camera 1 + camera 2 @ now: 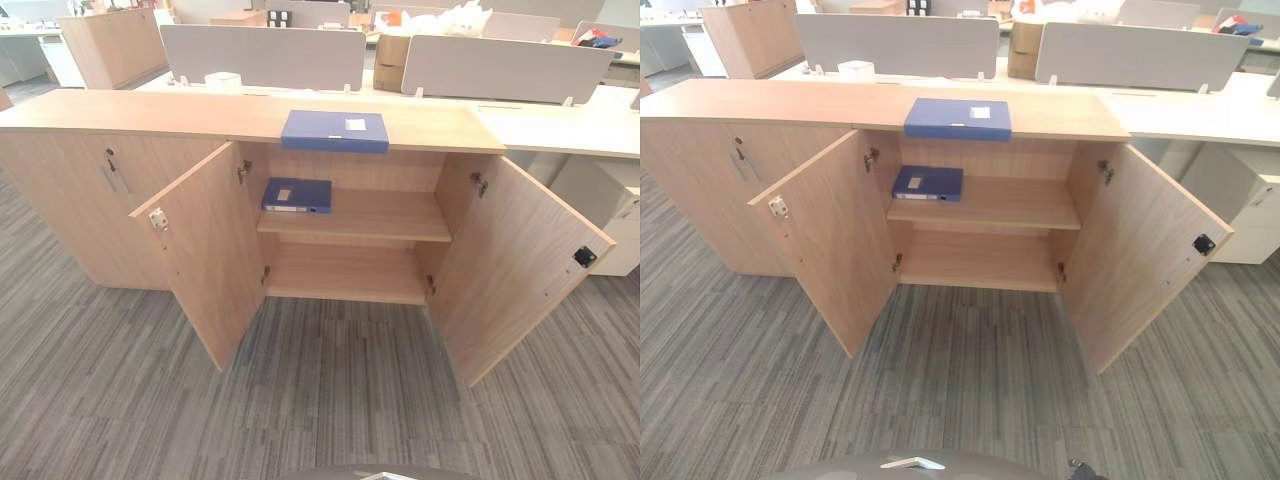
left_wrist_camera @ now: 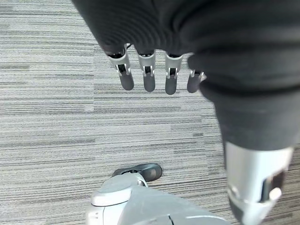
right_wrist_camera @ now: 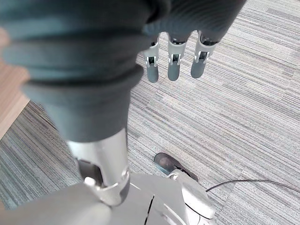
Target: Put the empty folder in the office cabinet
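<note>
A blue folder lies flat on top of the wooden office cabinet, just above its open middle section. A second blue folder rests on the upper shelf inside, at its left end. Both cabinet doors stand wide open: the left door and the right door. My left hand hangs over the carpet with straight fingers and holds nothing. My right hand also hangs over the carpet, fingers straight and empty.
The lower shelf of the cabinet is bare. Grey striped carpet lies between me and the cabinet. Behind the cabinet stand desks with grey partition screens and a cardboard box.
</note>
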You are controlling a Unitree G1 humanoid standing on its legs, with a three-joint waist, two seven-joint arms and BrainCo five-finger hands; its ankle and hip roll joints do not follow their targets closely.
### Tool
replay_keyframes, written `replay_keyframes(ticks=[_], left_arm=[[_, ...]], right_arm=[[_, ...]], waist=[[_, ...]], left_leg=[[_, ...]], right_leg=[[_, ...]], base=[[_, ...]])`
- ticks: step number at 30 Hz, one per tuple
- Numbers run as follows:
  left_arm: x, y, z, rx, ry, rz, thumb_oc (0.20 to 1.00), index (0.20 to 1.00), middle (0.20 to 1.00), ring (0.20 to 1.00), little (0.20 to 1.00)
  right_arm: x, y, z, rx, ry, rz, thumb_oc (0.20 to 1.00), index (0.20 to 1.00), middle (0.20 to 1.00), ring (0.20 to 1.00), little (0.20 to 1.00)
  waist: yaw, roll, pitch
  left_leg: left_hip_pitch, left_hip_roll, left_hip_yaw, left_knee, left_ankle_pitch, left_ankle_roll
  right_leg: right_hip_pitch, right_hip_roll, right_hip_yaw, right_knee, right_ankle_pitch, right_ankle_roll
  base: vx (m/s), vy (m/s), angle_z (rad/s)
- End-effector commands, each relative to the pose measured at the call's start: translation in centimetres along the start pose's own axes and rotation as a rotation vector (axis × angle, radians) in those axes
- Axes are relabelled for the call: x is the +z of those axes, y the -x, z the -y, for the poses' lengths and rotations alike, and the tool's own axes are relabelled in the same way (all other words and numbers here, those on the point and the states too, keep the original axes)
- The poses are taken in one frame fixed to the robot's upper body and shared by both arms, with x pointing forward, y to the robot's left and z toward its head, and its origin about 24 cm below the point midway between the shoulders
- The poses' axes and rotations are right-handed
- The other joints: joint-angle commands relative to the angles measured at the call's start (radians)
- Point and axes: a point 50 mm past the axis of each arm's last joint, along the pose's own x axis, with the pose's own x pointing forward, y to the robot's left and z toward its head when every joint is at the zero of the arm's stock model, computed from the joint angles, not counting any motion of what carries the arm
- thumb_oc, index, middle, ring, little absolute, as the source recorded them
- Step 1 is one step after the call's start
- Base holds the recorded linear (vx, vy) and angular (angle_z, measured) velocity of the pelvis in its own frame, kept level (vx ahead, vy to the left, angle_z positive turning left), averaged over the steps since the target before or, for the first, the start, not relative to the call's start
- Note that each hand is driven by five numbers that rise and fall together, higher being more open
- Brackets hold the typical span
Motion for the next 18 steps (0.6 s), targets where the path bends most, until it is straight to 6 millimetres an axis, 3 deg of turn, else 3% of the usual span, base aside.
replay_keyframes(ticks=[1, 15, 16, 17, 18], left_arm=[[0.7, -0.2, 0.5, -0.007, 0.022, 0.0, 1.0, 1.0, 1.0, 1.0, 1.0], [0.4, 0.0, -0.1, 0.001, 0.053, -0.003, 1.0, 1.0, 1.0, 1.0, 1.0], [0.5, 0.0, -0.3, 0.009, 0.059, 0.001, 1.0, 1.0, 1.0, 1.0, 1.0], [1.0, 0.0, -0.5, 0.017, 0.067, 0.013, 1.0, 1.0, 1.0, 1.0, 1.0], [1.5, 0.0, -0.7, 0.021, 0.069, 0.027, 1.0, 1.0, 1.0, 1.0, 1.0]], right_arm=[[1.0, -0.1, 1.1, 0.006, -0.01, 0.003, 1.0, 1.0, 1.0, 1.0, 1.0], [0.9, -0.1, 1.2, 0.013, -0.008, -0.003, 1.0, 1.0, 1.0, 1.0, 1.0], [1.1, -0.1, 1.3, 0.012, -0.002, 0.002, 1.0, 1.0, 1.0, 1.0, 1.0], [1.8, -0.1, 1.7, 0.008, 0.02, 0.019, 1.0, 1.0, 1.0, 1.0, 1.0], [2.3, -0.1, 1.8, 0.003, 0.025, 0.036, 1.0, 1.0, 1.0, 1.0, 1.0]], waist=[[0.008, 0.023, 0.021], [0.01, 0.024, 0.028], [0.011, 0.02, 0.038], [0.017, 0.004, 0.075], [0.027, -0.007, 0.104]], left_leg=[[-0.008, 0.002, 0.065, 0.0, -0.033, -0.041], [-0.002, 0.012, 0.062, 0.007, -0.032, -0.048], [-0.018, 0.015, 0.06, 0.041, -0.034, -0.05], [-0.118, 0.018, 0.067, 0.197, -0.05, -0.069], [-0.201, 0.025, 0.067, 0.319, -0.023, -0.087]], right_leg=[[0.007, -0.007, -0.032, 0.006, -0.01, 0.061], [0.013, -0.001, -0.038, 0.014, -0.023, 0.054], [0.009, -0.001, -0.035, 0.02, -0.026, 0.051], [-0.004, -0.008, -0.028, 0.041, -0.036, 0.039], [-0.007, -0.013, -0.027, 0.054, -0.041, 0.027]], base=[[0.0, 0.0, 0.0], [0.0, -0.013, 0.0], [-0.14, -0.115, 0.02], [-0.22, -0.152, 0.08], [-0.2, -0.128, -0.01]])
